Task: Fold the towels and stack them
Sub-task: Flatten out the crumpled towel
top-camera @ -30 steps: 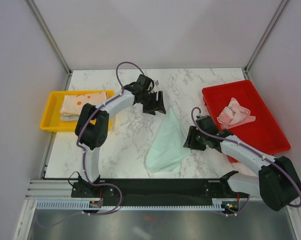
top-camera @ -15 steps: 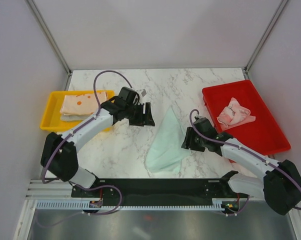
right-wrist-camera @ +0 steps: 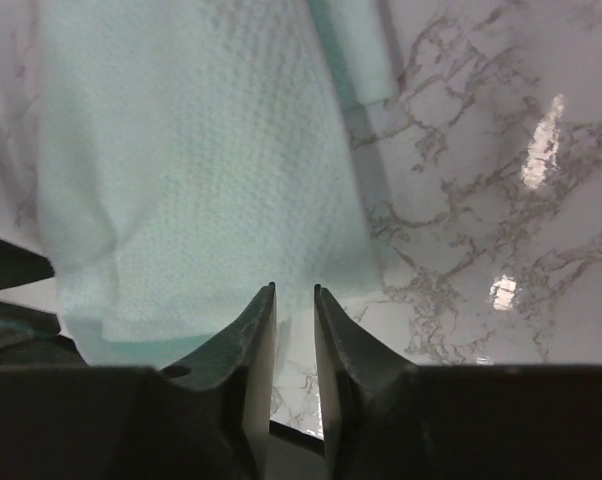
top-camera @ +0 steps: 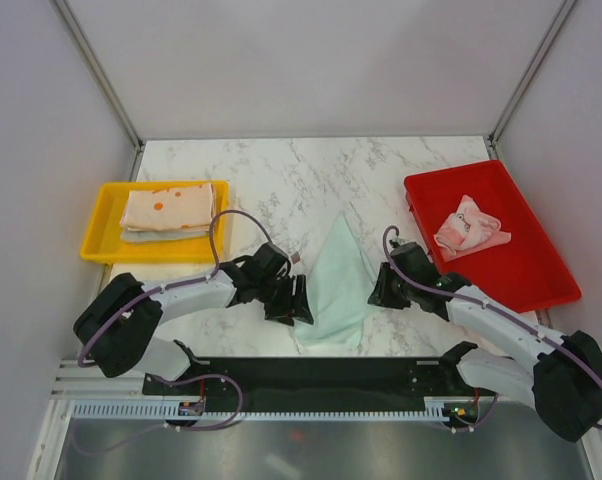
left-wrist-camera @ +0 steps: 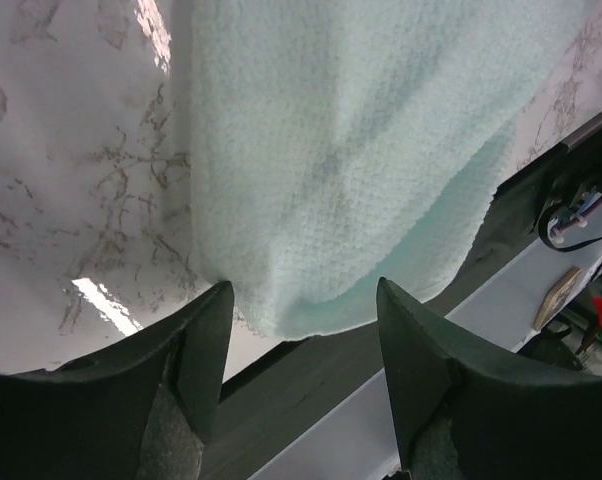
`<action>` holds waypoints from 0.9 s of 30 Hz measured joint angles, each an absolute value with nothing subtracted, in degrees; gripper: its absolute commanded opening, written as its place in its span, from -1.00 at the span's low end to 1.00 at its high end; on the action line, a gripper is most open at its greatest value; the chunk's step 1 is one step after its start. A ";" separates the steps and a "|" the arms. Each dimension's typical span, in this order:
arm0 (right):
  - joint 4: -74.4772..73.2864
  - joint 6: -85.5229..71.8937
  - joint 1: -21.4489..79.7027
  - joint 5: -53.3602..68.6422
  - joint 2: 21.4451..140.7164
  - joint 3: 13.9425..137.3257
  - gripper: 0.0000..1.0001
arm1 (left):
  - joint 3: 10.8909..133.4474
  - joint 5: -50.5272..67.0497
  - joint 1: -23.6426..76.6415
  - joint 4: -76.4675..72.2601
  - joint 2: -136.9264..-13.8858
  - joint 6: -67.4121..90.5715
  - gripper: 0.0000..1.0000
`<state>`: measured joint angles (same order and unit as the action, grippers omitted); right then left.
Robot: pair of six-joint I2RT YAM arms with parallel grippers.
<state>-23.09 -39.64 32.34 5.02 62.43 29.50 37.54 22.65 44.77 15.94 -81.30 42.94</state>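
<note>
Lying part-folded on the tabletop (top-camera: 261, 170), the mint towel (top-camera: 336, 285) has the left hand (top-camera: 301, 302) spread at its corner and the right hand (right-wrist-camera: 294, 300) narrowed, grip unclear. Folded towels (top-camera: 166, 210) fill the yellow tray (top-camera: 96, 225); a crumpled towel (top-camera: 469, 225) waits in the red tray (top-camera: 541, 270).

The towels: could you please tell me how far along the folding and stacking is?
Done: an orange-print towel lies folded on a pale towel in the yellow tray. Under way: the mint towel, loosely folded, with the open left hand at its near corner and the right hand at its right edge, grip unclear. Left: the pink patterned towel, crumpled in the red tray.
</note>
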 measured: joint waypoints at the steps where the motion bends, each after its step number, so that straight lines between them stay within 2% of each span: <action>1: -22.76 -39.86 32.58 5.63 61.01 29.28 -0.54 | 37.60 22.63 44.77 15.20 -81.91 43.24 0.26; 2: -22.31 -40.34 33.06 6.20 59.72 29.02 -0.58 | 37.82 22.55 44.82 14.81 -82.52 43.33 0.13; 3: -21.54 -40.73 33.78 6.70 58.70 28.64 -0.59 | 38.48 22.26 44.82 14.59 -83.55 43.42 -0.18; 5: -20.03 -41.82 35.68 7.44 57.49 27.75 -0.65 | 40.25 21.21 44.82 14.55 -85.97 43.46 -0.47; 7: -19.40 -42.74 37.43 7.64 57.06 27.11 -0.63 | 43.66 19.81 44.80 14.98 -89.95 43.20 -0.62; 8: -19.29 -42.92 38.17 7.57 56.99 27.00 -0.48 | 45.47 19.11 44.71 15.40 -91.90 42.94 -0.70; 10: -19.40 -43.29 38.87 6.31 56.90 27.16 -0.32 | 49.54 17.89 44.34 16.40 -95.77 42.24 -0.91; 12: -20.67 -43.18 38.89 3.95 56.90 27.83 -0.14 | 52.95 16.64 43.48 16.80 -98.91 41.30 -0.95; 20: -22.70 -42.35 38.83 -3.57 61.91 32.86 0.11 | 71.53 14.04 32.77 22.83 -110.96 33.85 -0.95; 21: -22.85 -42.15 38.79 -4.01 62.24 32.86 0.12 | 73.76 13.61 30.76 23.22 -111.74 32.80 -0.93; 22: -23.05 -41.85 38.72 -4.38 62.46 32.86 0.13 | 75.94 13.45 28.93 23.99 -112.07 31.88 -0.75; 23: -23.16 -41.56 38.46 -4.56 62.65 32.86 0.14 | 77.76 13.19 27.20 24.29 -112.12 30.81 -0.06; 24: -23.14 -41.28 38.20 -4.60 62.76 32.86 0.15 | 79.68 12.62 25.76 24.86 -112.05 29.56 0.28; 25: -23.00 -41.04 37.91 -4.60 62.83 32.86 0.15 | 81.08 12.25 24.97 24.99 -111.92 28.82 0.34; 27: -21.76 -40.71 37.36 -4.54 62.87 32.73 0.16 | 82.50 12.12 24.18 24.75 -110.69 27.86 0.32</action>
